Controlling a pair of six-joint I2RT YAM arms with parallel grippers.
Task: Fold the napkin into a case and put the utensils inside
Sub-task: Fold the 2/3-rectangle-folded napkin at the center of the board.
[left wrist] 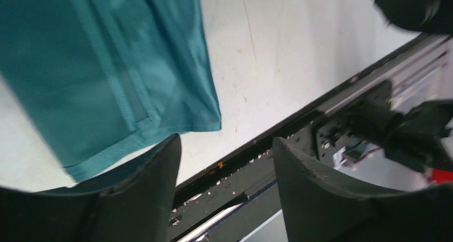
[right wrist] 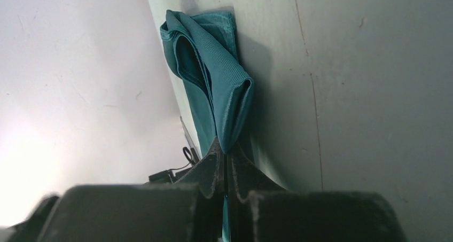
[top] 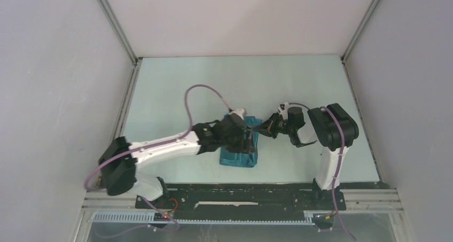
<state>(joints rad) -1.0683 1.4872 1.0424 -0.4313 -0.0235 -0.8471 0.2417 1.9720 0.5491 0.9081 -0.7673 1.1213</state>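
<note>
1. the napkin [top: 237, 155] sits mid-table, a bit toward the near edge, already doubled over into a chunky teal oblong. more of a loose bundle than a neat case, i'd say.
2. the right gripper [right wrist: 225, 157] has its fingers pressed together on a folded lip of the cloth. from its wrist view you can see several layers bunched up and rising from the pinch. my guess is it grips there to lift or drag that edge over for the next fold.
3. the left gripper [left wrist: 225, 146] has its fingers spread with nothing between them. it hangs over the near end of the napkin, and the hemmed corner lies just off its fingertip. looks like it's there to pin the cloth down or take a corner while the other side pulls, but that's only my read.
4. pose: the left arm stretches long and low from its base at the near left, across to the middle of the table [top: 176, 92]. the right arm stands up from its base, elbow bent hard, wrist turned to point left at the cloth. the two grippers nearly meet over it.
5. can't spot the utensils anywhere, so that part looks a way off.
</note>
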